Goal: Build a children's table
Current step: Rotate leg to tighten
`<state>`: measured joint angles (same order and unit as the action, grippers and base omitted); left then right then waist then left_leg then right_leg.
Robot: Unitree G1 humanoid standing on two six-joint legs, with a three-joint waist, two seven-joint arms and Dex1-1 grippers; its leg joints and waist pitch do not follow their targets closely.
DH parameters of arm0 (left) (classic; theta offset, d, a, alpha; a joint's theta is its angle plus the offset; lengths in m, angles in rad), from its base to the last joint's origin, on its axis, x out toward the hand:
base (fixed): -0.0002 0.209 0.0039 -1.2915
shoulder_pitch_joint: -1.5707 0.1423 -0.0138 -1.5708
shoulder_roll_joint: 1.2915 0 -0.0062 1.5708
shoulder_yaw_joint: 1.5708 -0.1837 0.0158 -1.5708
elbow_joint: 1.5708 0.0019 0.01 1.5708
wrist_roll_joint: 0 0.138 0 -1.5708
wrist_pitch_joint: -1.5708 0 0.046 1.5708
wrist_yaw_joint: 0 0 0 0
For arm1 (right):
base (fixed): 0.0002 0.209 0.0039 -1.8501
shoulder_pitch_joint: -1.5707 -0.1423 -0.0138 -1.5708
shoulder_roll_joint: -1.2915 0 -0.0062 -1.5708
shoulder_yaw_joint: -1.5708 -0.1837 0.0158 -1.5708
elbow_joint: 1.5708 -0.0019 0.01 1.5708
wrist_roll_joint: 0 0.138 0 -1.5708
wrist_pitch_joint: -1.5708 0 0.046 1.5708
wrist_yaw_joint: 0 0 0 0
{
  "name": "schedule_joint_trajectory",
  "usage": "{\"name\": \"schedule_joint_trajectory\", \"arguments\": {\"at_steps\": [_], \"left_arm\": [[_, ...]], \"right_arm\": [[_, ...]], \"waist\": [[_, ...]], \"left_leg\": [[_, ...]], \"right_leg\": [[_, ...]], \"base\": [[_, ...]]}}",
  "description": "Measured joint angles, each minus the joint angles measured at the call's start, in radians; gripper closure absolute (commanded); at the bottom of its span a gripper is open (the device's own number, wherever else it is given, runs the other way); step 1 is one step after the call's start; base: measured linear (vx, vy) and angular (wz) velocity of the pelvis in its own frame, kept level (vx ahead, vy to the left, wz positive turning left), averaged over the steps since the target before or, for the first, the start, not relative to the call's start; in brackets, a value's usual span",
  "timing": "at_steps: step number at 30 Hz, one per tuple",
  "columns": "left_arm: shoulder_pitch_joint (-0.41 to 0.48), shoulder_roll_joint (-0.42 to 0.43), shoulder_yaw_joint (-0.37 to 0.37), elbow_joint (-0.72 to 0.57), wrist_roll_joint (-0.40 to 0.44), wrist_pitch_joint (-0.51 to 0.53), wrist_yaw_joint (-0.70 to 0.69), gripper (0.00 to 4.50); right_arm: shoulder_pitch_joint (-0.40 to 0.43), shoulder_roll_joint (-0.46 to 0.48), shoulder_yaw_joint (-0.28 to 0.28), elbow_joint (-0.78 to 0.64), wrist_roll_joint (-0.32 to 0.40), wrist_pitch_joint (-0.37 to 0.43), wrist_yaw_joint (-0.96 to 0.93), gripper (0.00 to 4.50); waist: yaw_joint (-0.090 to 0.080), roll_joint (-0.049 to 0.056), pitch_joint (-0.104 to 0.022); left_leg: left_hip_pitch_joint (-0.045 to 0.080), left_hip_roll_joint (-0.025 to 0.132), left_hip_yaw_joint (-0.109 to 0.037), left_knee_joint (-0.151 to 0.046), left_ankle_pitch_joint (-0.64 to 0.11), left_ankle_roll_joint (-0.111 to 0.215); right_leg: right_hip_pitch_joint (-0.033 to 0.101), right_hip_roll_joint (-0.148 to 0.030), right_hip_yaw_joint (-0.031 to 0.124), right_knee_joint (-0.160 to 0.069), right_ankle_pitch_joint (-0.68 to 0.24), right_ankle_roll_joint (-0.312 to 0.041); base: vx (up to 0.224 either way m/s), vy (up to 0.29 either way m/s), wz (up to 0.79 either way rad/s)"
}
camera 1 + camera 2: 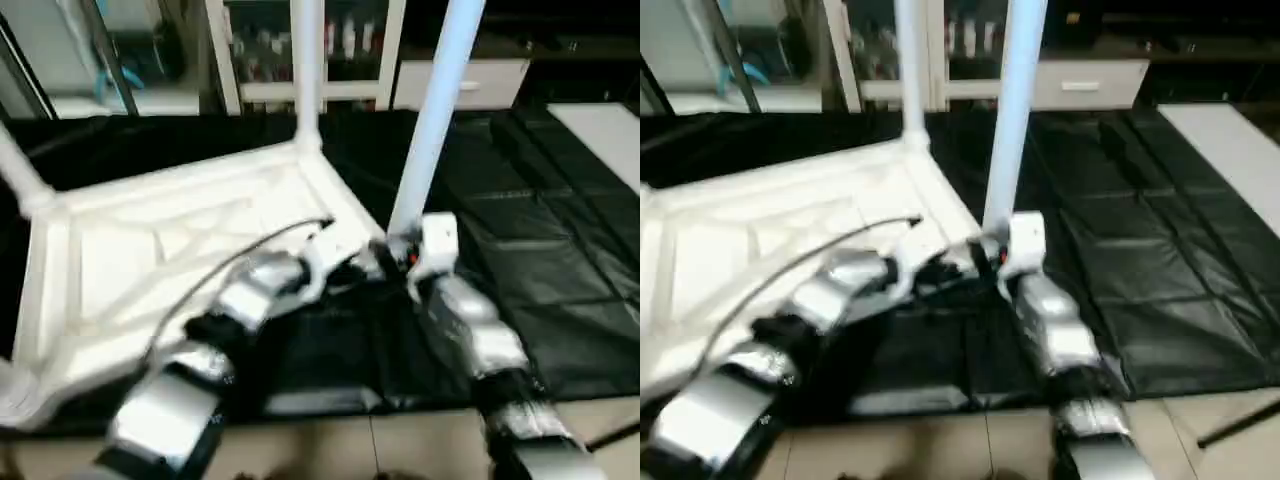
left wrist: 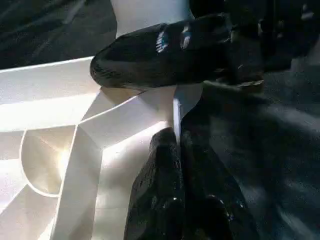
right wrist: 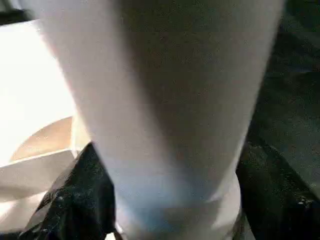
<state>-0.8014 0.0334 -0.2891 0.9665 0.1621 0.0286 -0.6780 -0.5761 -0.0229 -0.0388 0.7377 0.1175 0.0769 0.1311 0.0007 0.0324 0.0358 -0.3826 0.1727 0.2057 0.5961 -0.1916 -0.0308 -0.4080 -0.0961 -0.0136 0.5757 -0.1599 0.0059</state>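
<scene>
The children's table lies upside down on the black-covered work table, its white ribbed top (image 1: 180, 250) facing up. One leg (image 1: 306, 70) stands in the far corner socket and another leg (image 1: 18, 175) leans at the left. A third leg (image 1: 432, 120) stands upright at the near right corner. My right gripper (image 1: 392, 252) is shut around the base of this leg, and its black fingers (image 3: 75, 200) flank the tube (image 3: 170, 125). My left gripper (image 2: 177, 137) is shut, its tips against the top's thin rim (image 2: 125, 115) just beside that corner.
The black cover (image 1: 540, 250) stretches off to the right, with a white panel (image 1: 600, 130) at its far right. Cabinets and shelves (image 1: 350, 50) stand behind the table. Tiled floor (image 1: 380, 450) shows below the table's near edge. A thin cable (image 1: 230, 265) arcs over my left forearm.
</scene>
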Motion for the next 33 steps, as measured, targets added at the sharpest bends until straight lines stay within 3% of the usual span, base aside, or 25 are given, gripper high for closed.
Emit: {"name": "schedule_joint_trajectory", "arguments": {"at_steps": [6,9,15,18,21,22,25,29,33], "left_arm": [[-0.017,-0.013,0.0,0.033,0.014,-0.039,0.038,4.5],[-0.021,-0.012,0.0,0.048,0.023,-0.065,0.039,4.5],[-0.029,-0.011,-0.014,0.079,0.04,-0.13,0.036,4.5],[-0.034,-0.015,-0.024,0.103,0.051,-0.181,0.032,4.5],[-0.036,-0.022,-0.034,0.118,0.063,-0.229,0.025,4.5],[-0.035,-0.026,-0.034,0.122,0.068,-0.242,0.023,4.06],[-0.015,-0.023,0.022,0.118,0.001,-0.256,-0.025,3.9],[0.011,-0.006,0.086,0.075,-0.096,-0.191,-0.121,3.5],[0.076,0.062,0.123,-0.072,-0.19,-0.055,-0.261,3.09]], "right_arm": [[-0.019,0.017,-0.003,0.05,-0.011,-0.071,-0.038,1.55],[-0.016,0.018,-0.007,0.056,-0.011,-0.094,-0.035,1.18],[0.092,0.001,0.025,-0.134,-0.017,-0.098,0.022,0.6],[0.162,-0.052,0.05,-0.311,-0.026,-0.047,0.06,0.6],[0.258,-0.11,0.049,-0.46,0.006,0.016,0.124,0.6],[0.311,-0.137,0.049,-0.54,0.036,0.053,0.162,0.53],[0.441,-0.222,0.063,-0.716,0.092,0.137,0.265,0.53],[0.507,-0.249,0.083,-0.839,0.132,0.209,0.318,0.53],[0.538,-0.297,0.091,-0.93,0.165,0.255,0.369,0.53]], "waist": [[0.001,0.0,-0.002],[0.002,0.0,-0.002],[0.004,0.003,-0.002],[0.01,0.007,-0.003],[0.03,0.009,-0.004],[0.035,0.01,-0.005],[0.04,0.009,-0.004],[0.03,0.003,0.0],[0.032,-0.004,0.004]], "left_leg": [[0.0,0.0,0.0,-0.001,0.0,0.0],[0.0,0.0,0.0,-0.001,0.0,0.0],[0.0,0.001,-0.001,-0.003,0.0,0.0],[0.0,0.001,-0.001,-0.005,0.0,0.0],[-0.001,0.001,-0.001,-0.007,0.0,0.0],[-0.001,0.001,-0.001,-0.007,0.0,0.0],[-0.001,0.002,-0.001,-0.007,0.0,0.0],[-0.004,0.002,-0.001,-0.008,0.0,0.0],[-0.006,0.003,0.0,-0.009,0.0,0.0]], "right_leg": [[0.0,0.0,-0.001,0.0,0.0,0.0],[0.0,0.0,-0.001,0.0,0.0,0.0],[0.0,0.0,-0.001,0.0,0.0,0.001],[0.0,0.0,-0.001,0.0,-0.001,0.003],[0.001,0.0,-0.001,0.0,-0.004,0.007],[0.002,0.0,-0.001,0.0,-0.006,0.01],[0.002,0.001,0.0,0.0,-0.007,0.013],[-0.001,0.001,-0.001,0.0,-0.007,0.013],[-0.004,0.002,-0.001,0.0,-0.008,0.013]], "base": [[0.0,0.0,0.0],[0.0,0.0,0.0],[0.0,0.0,0.0],[0.0,0.0,0.0],[0.0,0.0,0.0],[0.0,0.0,0.0],[0.0,0.0,0.0],[0.0,0.0,0.0],[0.0,0.0,0.0]]}}
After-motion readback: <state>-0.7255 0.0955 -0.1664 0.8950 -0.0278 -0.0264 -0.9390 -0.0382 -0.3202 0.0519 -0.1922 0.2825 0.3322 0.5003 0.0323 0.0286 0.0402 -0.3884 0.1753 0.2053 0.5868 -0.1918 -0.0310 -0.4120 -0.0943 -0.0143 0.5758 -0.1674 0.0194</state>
